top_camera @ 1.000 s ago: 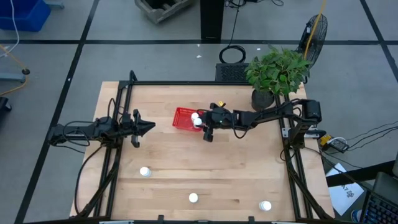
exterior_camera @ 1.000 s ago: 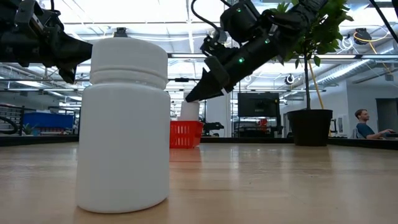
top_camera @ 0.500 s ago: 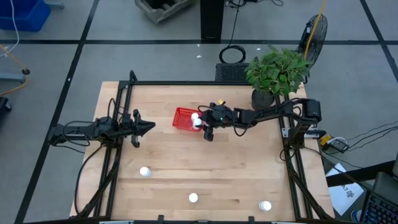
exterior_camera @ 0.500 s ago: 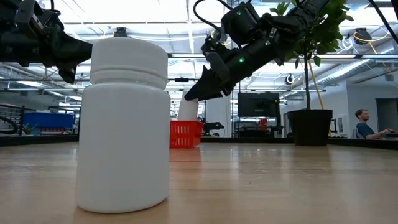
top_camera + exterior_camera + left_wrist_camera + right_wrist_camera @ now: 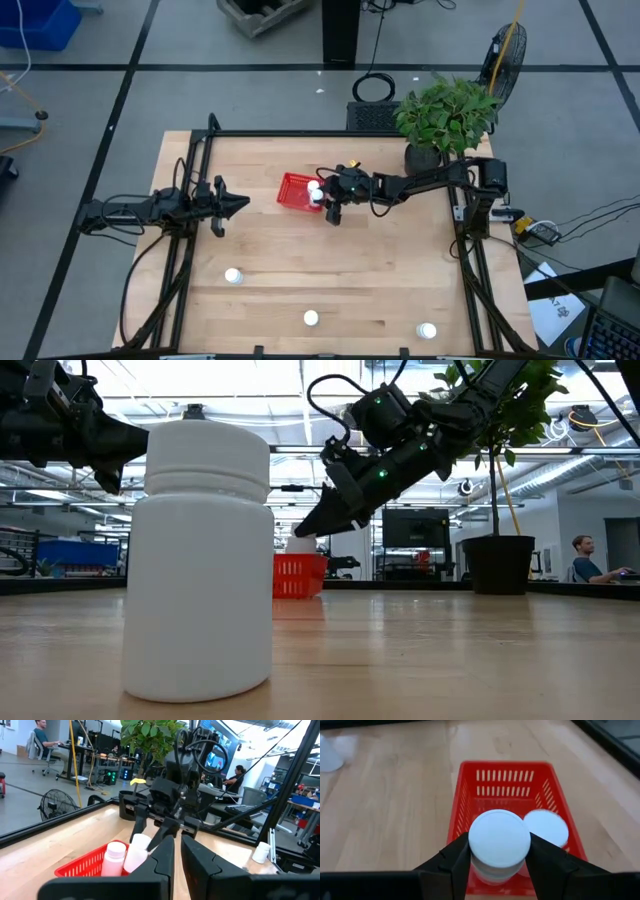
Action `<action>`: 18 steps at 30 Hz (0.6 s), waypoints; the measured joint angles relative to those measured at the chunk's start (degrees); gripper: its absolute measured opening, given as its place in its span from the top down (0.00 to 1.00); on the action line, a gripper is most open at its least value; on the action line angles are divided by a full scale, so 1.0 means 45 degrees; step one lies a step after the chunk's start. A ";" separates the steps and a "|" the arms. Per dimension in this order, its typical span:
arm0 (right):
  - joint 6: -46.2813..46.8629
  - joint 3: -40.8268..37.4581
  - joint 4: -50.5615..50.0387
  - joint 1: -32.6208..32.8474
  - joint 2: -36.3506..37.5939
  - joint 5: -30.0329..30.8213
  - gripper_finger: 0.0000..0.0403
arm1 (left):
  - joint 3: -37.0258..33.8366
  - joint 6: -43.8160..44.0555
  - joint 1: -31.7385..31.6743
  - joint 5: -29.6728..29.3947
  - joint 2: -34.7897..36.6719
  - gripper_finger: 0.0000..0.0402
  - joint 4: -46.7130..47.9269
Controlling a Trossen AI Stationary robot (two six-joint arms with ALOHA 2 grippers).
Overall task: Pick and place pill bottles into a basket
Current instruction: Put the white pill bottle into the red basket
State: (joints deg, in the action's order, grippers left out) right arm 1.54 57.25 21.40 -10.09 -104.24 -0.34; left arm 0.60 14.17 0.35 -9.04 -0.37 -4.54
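Starting at the near edge of the surface (image 5: 270, 270), three pill bottles (image 5: 233, 275) stand upright and uncollected — one toward the near-left, one (image 5: 311, 319) at mid-edge, one (image 5: 427, 330) near-right. Mid-surface, the left tool (image 5: 240, 205) hovers idle with its fingers close together, while the right tool (image 5: 497, 865) is clamped on a fourth bottle (image 5: 499, 840), long axis near vertical, cap up, tilting slightly, over the basket's near end. Farther back, the red basket (image 5: 293, 190) holds one bottle (image 5: 546, 827) upright, so I judge the task about two fifths along.
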 joint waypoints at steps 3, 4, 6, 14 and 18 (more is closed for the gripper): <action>0.0154 0.0000 0.0004 -0.0098 -0.0002 -0.0335 0.61 | 0.0000 -0.0005 0.0003 0.0000 -0.0002 0.91 0.0005; 0.0175 0.0000 -0.0022 -0.0115 0.0003 -0.0337 0.61 | 0.0000 -0.0005 0.0003 0.0000 0.0003 0.91 0.0001; 0.0170 0.0000 -0.0138 -0.0165 0.0003 -0.0340 0.61 | 0.0000 -0.0005 0.0003 0.0000 -0.0002 0.91 0.0005; 0.0116 0.0000 -0.0147 -0.0165 0.0003 -0.0669 0.59 | 0.0000 -0.0005 0.0003 0.0000 -0.0002 0.91 0.0005; 0.0034 0.0000 -0.0154 -0.0174 0.0003 -0.0665 0.59 | 0.0000 -0.0003 0.0003 0.0000 -0.0002 0.91 0.0005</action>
State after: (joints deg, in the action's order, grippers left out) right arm 1.70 57.25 20.71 -10.87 -104.22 -3.33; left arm 0.60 14.16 0.36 -9.04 -0.38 -4.51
